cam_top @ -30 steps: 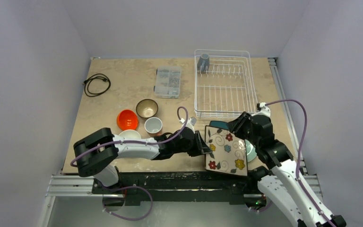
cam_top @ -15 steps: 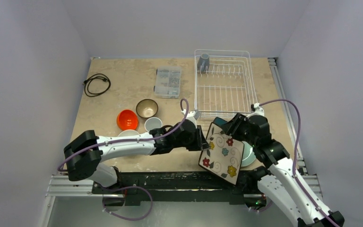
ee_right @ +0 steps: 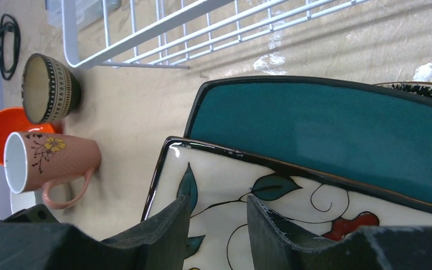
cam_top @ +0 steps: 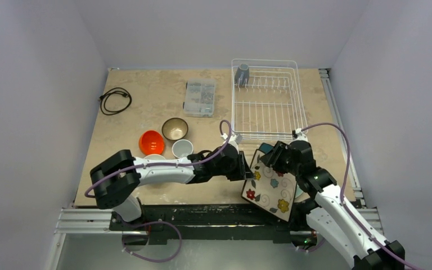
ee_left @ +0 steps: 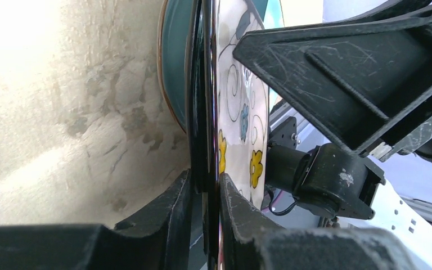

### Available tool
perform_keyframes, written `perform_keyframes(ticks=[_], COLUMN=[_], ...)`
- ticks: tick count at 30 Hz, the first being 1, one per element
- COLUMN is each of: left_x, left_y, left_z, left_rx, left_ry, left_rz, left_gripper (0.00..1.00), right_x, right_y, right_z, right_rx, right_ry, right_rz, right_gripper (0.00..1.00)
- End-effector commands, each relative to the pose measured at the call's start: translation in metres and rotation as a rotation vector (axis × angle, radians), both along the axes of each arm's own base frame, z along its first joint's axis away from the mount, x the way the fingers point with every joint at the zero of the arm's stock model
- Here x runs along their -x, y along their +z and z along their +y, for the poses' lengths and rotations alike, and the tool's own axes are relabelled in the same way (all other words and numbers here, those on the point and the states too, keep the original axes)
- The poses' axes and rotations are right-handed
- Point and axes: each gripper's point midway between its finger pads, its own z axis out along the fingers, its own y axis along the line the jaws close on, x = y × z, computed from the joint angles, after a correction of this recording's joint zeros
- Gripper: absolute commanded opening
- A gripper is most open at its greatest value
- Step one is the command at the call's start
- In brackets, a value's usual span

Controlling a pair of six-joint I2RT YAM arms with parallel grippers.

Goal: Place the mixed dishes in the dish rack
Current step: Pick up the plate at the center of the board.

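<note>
Dish rack (cam_top: 267, 115): noted beyond right pincer (ee_right: 217, 205), grey mug (cam_top: 242, 72) in far corner.
Floral plate (cam_top: 270, 185): tilted on edge, rim clenched by left pincer (ee_left: 204, 181).
Teal plate (ee_right: 326, 135): tilted up too, rim also held by left pincer, behind floral plate.
Right pincer: fingers parted over floral plate face, nothing grasped.
Pink mug (ee_right: 45, 160): left of right pincer.

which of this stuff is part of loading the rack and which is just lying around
For the job: white wire dish rack, square cream floral plate, square dark teal plate, orange bowl, brown patterned bowl, salmon-pink mug, grey-blue mug.
Lying about: clear plastic compartment box, black coiled cable.
</note>
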Motion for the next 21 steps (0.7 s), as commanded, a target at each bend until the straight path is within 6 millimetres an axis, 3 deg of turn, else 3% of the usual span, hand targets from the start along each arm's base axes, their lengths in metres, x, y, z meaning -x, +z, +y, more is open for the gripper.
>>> perform_keyframes(ticks=[1,9,12,13,17,21], left_x=[-0.005,-0.007,-0.005,-0.005,0.000,0.009], left_y=[0.078,0.044,0.038,0.036,0.032,0.025], left_z=[-0.039,-0.033,-0.028,-0.027,-0.022,-0.015], left_rx=[0.316,0.277,0.261,0.254,0.253,0.258], left_ry=[-0.037,-0.035,-0.032,-0.030,-0.029,-0.039], left_rz=[-0.041,0.035,0.044,0.048,0.075,0.115], left_gripper=[0.00,0.00,0.12,0.21,0.41,0.50], right_x=[-0.007,-0.002,0.000,0.000,0.001,-0.001], right_y=[-0.002,-0.036,-0.045,-0.047,-0.050,-0.048], right_z=[0.000,0.000,0.001,0.000,0.000,0.001], right_rx=[-0.009,-0.012,-0.018,-0.019,-0.022,-0.025], right_ry=[-0.028,-0.056,-0.058,-0.061,-0.069,-0.068], right_rz=[-0.009,0.075,0.097,0.099,0.104,0.099], right_gripper=[0.41,0.39,0.38,0.38,0.38,0.38])
